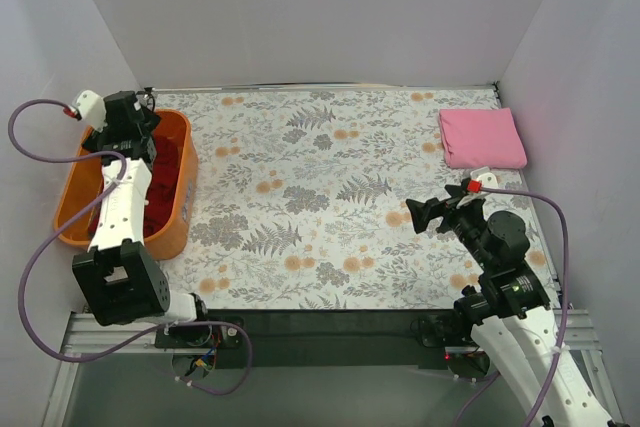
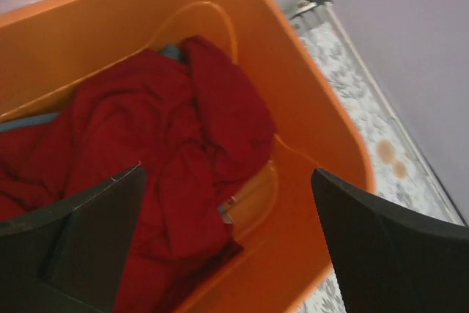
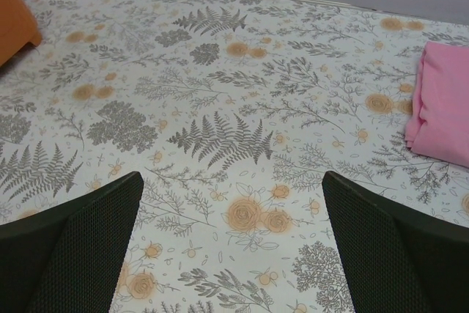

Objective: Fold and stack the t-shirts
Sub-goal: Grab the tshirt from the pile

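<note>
Floral tablecloth [image 1: 320,197] (white walls [image 1: 300,17] around), pink t-shirt [image 1: 482,138] far-right.

From above, the left arm [image 1: 118,197] hides most of the red shirt [image 2: 168,144]. Blue cloth [image 2: 172,51] shows only slivers. The pink shirt [image 3: 443,108] runs off-frame.

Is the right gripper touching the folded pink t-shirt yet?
Apart. The right wrist view shows the right gripper open, with bare floral tablecloth between it and the pink t-shirt. The top external view shows the same gap.
</note>
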`<state>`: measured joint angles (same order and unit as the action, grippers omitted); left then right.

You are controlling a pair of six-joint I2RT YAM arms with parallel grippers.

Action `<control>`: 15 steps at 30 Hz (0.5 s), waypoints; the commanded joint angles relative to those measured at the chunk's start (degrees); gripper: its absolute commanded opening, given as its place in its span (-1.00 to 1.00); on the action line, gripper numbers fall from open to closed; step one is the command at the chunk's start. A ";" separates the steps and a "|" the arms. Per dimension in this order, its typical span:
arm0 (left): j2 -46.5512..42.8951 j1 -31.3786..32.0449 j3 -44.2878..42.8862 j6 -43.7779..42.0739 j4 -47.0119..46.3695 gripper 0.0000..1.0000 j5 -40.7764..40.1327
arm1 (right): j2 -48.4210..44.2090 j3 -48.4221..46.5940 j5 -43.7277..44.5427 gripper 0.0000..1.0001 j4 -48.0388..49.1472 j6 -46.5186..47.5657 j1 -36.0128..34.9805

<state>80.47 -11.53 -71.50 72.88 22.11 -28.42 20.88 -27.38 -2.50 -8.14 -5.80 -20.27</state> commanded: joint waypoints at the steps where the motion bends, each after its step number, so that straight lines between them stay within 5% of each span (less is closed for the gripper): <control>1: 2.22 -5.15 2.51 2.96 0.39 0.74 0.65 | -0.67 0.57 1.01 0.97 0.76 -0.09 -0.73; 11: 11.90 -9.48 8.22 5.78 -3.04 0.57 5.75 | 0.03 1.45 0.83 0.97 0.76 -0.17 -1.00; 15: 14.18 -9.48 9.36 5.69 -3.91 0.31 9.52 | 0.65 1.36 0.48 0.97 0.76 -0.26 -1.00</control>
<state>95.11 -21.15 -62.76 77.97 19.99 -21.96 20.91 -26.02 -2.07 -9.10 -5.85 -20.86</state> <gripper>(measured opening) 0.711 0.984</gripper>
